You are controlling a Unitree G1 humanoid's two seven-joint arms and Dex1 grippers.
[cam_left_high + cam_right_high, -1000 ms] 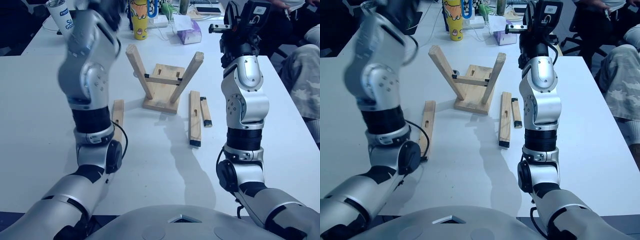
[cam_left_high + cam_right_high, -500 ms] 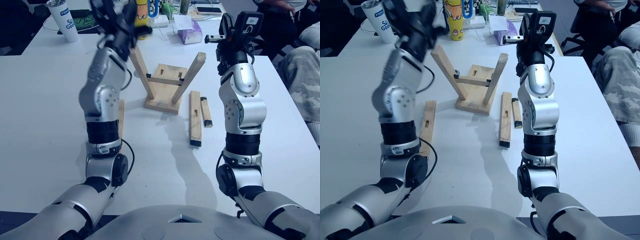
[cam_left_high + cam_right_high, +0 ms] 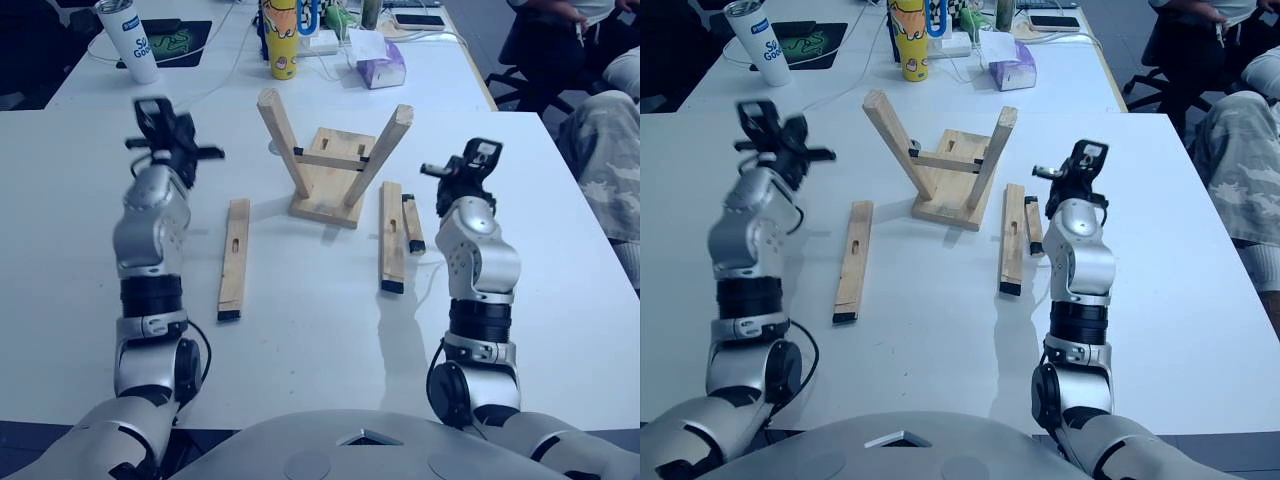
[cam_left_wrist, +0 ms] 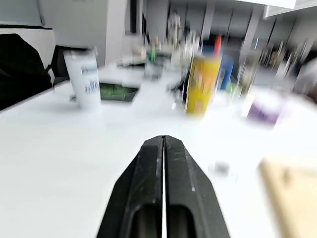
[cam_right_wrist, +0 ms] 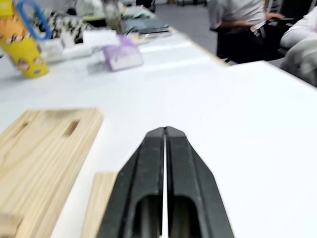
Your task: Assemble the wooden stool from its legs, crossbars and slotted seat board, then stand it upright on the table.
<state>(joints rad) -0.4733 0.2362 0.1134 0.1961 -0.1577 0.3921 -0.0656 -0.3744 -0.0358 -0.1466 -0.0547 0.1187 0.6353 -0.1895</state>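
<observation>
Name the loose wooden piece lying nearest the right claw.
The short crossbar, flat just right of the longer loose leg and closest to the right claw; the other loose leg lies over by the left arm.

Silver jointed left arm [image 3: 148,225] bent at elbow, forearm reaching forward over the table's left side. Black two-finger left end effector [image 4: 163,143] at the end, fingers pressed together. Silver jointed right arm [image 3: 478,255] same pose on the right. Black two-finger right end effector [image 5: 165,133] fingers pressed together too.

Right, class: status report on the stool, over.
Left gripper, right gripper shut, empty. Seat board inverted; two fitted legs, one crossbar. Left loose leg, right loose leg, short bar flat.
</observation>
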